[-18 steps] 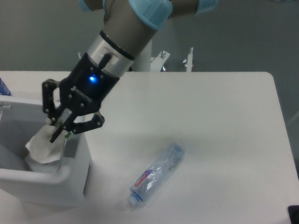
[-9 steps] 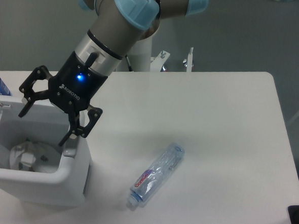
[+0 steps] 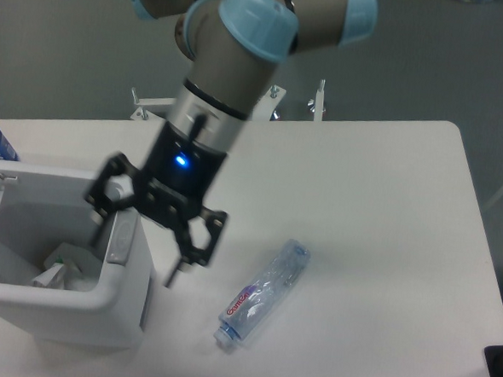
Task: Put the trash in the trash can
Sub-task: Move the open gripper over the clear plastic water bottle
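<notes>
Claw (image 3: pixel 146 238): I see it spread wide, holding nothing, above the trash can's right wall. Paper cup (image 3: pixel 61 268): inside the trash can (image 3: pixel 65 301). Crushed bottle (image 3: pixel 265 293): flat on the counter (image 3: pixel 362 204), just right of the claw. Risk, my judgement: the slick, crumpled plastic could roll or squirt free under an off-centre pinch.

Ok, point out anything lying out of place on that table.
The crushed clear bottle lies on its side on the table, outside the trash can. The crumpled cup is already inside.
</notes>
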